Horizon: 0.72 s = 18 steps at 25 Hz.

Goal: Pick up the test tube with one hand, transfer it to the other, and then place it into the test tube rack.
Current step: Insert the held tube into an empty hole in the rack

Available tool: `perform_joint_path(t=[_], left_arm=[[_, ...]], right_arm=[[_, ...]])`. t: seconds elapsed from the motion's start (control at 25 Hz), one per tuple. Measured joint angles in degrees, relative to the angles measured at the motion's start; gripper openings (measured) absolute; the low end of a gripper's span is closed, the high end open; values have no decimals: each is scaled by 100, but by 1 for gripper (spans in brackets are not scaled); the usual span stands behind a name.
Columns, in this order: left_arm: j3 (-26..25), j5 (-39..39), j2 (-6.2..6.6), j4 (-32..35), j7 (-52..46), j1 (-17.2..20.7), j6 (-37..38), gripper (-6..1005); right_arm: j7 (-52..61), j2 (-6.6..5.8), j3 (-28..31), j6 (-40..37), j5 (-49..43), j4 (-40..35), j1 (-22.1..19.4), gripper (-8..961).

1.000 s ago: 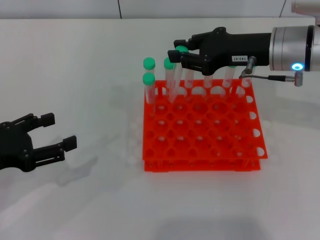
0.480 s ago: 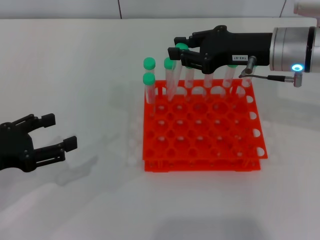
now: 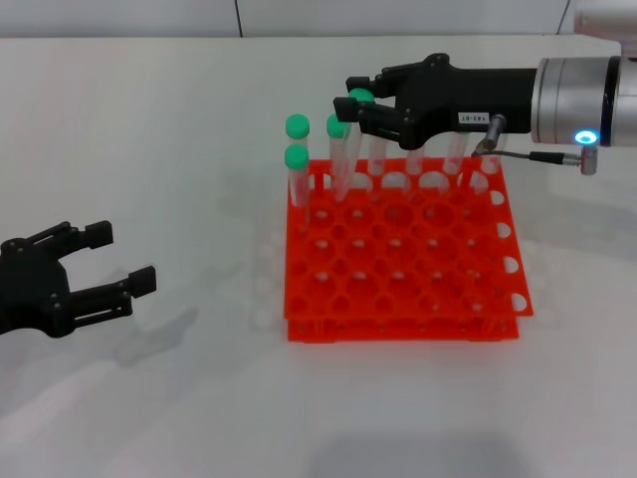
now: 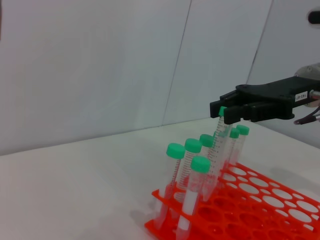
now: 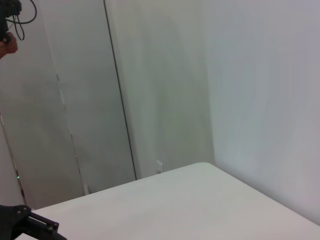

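Note:
My right gripper (image 3: 348, 95), black with a white label, hangs over the back row of the orange-red test tube rack (image 3: 398, 299). It is shut on the green cap of the test tube (image 3: 360, 97). In the left wrist view, the right gripper (image 4: 223, 111) holds this test tube (image 4: 216, 145) tilted, with its lower end down in the rack (image 4: 260, 200). My left gripper (image 3: 120, 257) is open and empty, low over the table, well to the left of the rack.
Several other green-capped tubes (image 3: 296, 156) stand in the rack's back and left holes, close to the held tube. The rack's front rows are unfilled. White table surface (image 3: 199, 398) lies all around.
Almost nothing. My right arm has shifted very slightly to the left, still holding the tube. My left gripper has hardly moved.

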Motion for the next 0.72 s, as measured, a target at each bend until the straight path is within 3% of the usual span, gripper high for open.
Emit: perform_joint_path(t=[0.72], left_arm=[[1, 0, 9, -8, 8, -72, -27, 879]], right_arm=[[-39, -9, -300, 146, 126, -21, 25, 302]])
